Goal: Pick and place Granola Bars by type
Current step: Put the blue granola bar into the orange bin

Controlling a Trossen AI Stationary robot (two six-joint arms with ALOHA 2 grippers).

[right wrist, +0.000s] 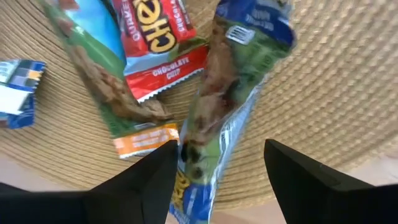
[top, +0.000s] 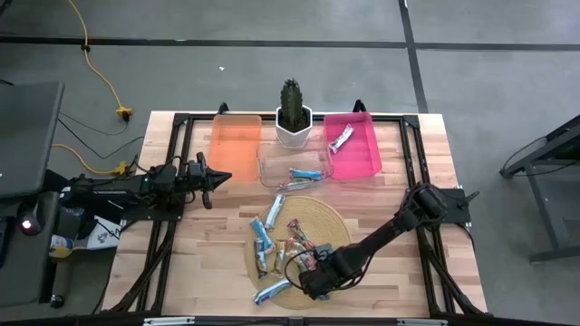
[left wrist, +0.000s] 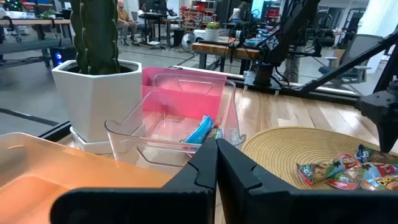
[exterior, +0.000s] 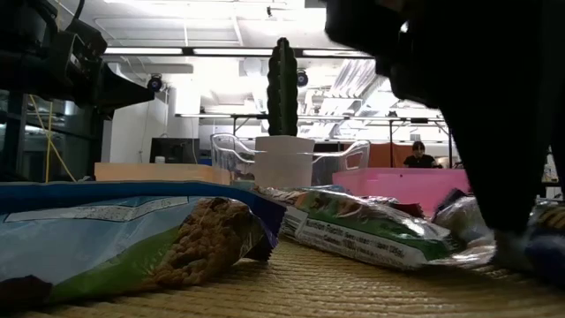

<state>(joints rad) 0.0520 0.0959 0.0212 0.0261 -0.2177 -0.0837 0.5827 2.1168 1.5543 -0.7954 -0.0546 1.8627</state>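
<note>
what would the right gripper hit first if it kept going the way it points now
Most likely the blue-and-green granola bar lying between its open fingers on the woven mat; the right gripper is already down at the mat.

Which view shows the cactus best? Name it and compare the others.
The left wrist view: the cactus and its white pot fill the frame closely. The high view shows it only from above, the low view as a dark distant silhouette; the right wrist view misses it.

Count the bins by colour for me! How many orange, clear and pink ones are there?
orange bin: 1
clear bin: 1
pink bin: 1
Total: 3
</note>
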